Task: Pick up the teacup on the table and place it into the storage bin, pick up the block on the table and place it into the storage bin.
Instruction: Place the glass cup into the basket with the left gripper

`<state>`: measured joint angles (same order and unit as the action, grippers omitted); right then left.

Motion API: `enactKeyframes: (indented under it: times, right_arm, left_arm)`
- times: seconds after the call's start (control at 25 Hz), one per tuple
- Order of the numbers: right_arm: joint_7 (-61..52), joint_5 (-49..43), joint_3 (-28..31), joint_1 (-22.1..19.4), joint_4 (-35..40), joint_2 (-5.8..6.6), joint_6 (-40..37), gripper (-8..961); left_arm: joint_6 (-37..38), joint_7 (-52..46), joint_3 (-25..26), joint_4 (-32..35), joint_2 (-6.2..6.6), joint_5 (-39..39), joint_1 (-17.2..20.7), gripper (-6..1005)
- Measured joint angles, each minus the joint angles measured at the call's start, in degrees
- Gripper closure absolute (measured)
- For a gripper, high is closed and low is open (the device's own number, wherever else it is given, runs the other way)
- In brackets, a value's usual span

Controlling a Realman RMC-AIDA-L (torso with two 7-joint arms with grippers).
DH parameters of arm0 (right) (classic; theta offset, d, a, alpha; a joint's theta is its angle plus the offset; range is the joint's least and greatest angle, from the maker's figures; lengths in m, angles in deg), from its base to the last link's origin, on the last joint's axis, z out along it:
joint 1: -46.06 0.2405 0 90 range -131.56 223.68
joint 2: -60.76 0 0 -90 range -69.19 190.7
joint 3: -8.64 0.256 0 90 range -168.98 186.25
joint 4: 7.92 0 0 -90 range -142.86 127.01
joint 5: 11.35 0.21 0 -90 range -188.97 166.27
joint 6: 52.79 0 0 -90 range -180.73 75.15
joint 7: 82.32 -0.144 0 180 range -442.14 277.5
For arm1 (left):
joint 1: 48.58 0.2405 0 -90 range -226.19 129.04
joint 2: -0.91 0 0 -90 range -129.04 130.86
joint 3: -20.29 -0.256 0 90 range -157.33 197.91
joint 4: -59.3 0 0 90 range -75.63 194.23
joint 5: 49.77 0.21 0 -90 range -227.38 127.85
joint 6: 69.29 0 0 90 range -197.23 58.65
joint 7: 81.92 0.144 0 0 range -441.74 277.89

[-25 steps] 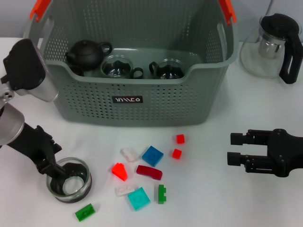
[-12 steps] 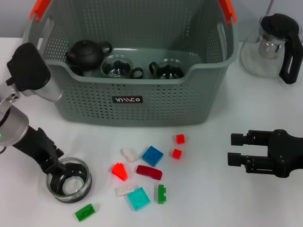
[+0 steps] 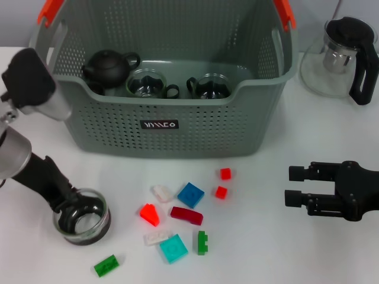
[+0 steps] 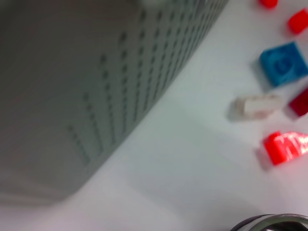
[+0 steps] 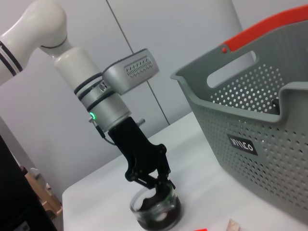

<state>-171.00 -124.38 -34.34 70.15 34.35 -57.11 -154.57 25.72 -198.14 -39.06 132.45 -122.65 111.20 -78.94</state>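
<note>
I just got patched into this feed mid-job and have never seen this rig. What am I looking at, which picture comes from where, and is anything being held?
It is a two-armed robot. The wide picture comes from a camera on its head, looking down at a white table; the other two come from cameras on its wrists.

The left hand reaches down into a glass teacup standing on the table, with its fingers at the rim. The right wrist picture shows that same hand and teacup from the side. The right hand waits open above the table, holding nothing.

At the back stands the grey-green storage bin, already holding a dark teapot and two glass cups. Small coloured blocks, such as the blue block, lie scattered in front of it. A glass pitcher stands beside the bin.

The left wrist picture mostly shows the bin's wall.
</note>
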Motion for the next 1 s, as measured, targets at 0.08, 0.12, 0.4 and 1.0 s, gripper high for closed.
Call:
enactKeyframes:
  times: [0.08,0.12,0.4,1.0]
  right_arm:
    - [0.0,0.0,0.0,0.1,0.0,0.01,0.0,252]
    - [0.0,0.0,0.0,0.1,0.0,0.01,0.0,252]
    - [0.0,0.0,0.1,0.2,0.0,0.01,0.0,254]
    - [0.2,0.0,0.2,0.1,0.0,0.00,-0.5,253]
  left_arm:
    - [1.5,1.2,2.7,0.2,0.50,-2.1,-0.5,780]
    - [2.6,1.9,4.3,0.0,0.82,-3.2,-0.9,824]
    - [14.0,12.0,23.1,-16.2,8.96,-17.1,-6.0,960]
    - [17.7,10.0,37.0,-40.5,13.11,-57.8,-11.9,960]
